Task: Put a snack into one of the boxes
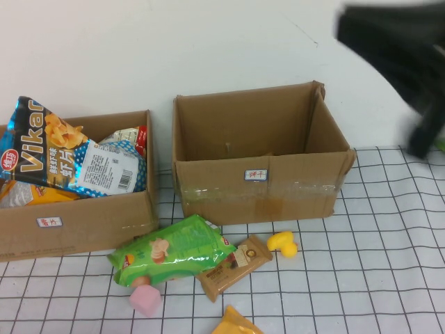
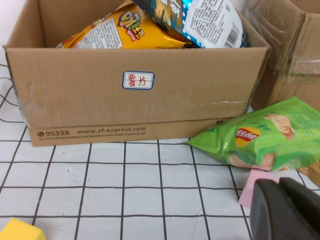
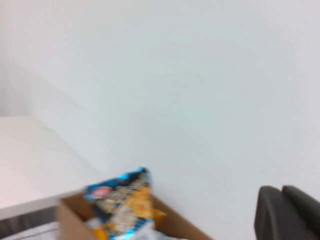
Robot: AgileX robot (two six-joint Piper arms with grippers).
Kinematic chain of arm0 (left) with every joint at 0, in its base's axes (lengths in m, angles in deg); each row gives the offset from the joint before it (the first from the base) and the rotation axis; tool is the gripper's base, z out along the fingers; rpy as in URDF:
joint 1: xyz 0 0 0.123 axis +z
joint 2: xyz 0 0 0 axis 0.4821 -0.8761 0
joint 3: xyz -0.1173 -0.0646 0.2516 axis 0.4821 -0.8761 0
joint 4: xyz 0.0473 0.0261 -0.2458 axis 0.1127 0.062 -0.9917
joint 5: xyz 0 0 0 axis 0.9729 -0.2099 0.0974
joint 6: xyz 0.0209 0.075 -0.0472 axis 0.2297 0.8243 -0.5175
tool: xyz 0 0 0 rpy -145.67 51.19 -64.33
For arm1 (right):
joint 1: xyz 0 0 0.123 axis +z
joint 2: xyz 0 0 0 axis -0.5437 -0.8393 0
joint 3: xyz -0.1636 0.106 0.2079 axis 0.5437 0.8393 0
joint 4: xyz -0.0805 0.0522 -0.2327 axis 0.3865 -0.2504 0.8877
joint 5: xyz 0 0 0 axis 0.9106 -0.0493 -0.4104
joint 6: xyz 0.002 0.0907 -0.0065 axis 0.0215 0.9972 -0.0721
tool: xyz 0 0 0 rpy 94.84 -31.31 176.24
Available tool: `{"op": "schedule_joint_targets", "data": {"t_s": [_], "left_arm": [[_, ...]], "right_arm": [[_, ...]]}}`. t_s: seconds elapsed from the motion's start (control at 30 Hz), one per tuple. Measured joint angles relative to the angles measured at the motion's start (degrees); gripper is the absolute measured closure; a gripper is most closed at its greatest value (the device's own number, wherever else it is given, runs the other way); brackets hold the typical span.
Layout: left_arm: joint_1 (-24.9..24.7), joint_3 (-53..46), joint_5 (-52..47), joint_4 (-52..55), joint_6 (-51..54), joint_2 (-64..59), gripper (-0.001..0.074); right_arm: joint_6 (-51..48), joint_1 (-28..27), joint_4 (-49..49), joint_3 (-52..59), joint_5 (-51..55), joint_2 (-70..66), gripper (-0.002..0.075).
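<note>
White wall behind; checked tablecloth (image 1: 389, 264) over the table.

Left box (image 1: 90, 216), centre left of the high view: cardboard, labelled, full. Holds a dark blue chip bag (image 1: 55, 149) sticking up past the rim, a yellow bag (image 2: 120, 30) and further packets.

Right box (image 1: 261, 156), centre: cardboard, labelled, open; interior appears bare.

Loose in front of the boxes, lower centre: green chip bag (image 1: 174, 250) lying flat, touching the left box's front corner; brown snack bar (image 1: 235, 266) just beside it; pink block (image 1: 144, 300); yellow duck (image 1: 284, 243); orange piece (image 1: 236, 323) at the bottom edge.

Left gripper (image 2: 285, 210): low over the cloth near the green bag; closed and empty.

Right gripper (image 1: 421, 139): raised, upper right, blurred; closed and empty.
</note>
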Motion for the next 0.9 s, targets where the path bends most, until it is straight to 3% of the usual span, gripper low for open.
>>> {"op": "schedule_joint_targets", "data": {"t_s": [0.3, 0.63, 0.9], "left_arm": [[0.0, 0.0, 0.0, 0.0, 0.0, 0.0, 0.0736], [0.0, 0.0, 0.0, 0.0, 0.0, 0.0, 0.0736], [0.0, 0.0, 0.0, 0.0, 0.0, 0.0, 0.0736]], "right_arm": [[-0.03, 0.0, 0.39, 16.92, 4.1, 21.14, 0.0727], [4.06, 0.0, 1.1, 33.64, -4.11, 38.34, 0.0727], [2.57, 0.0, 6.04, 38.8, -9.42, 48.65, 0.0727]]}}
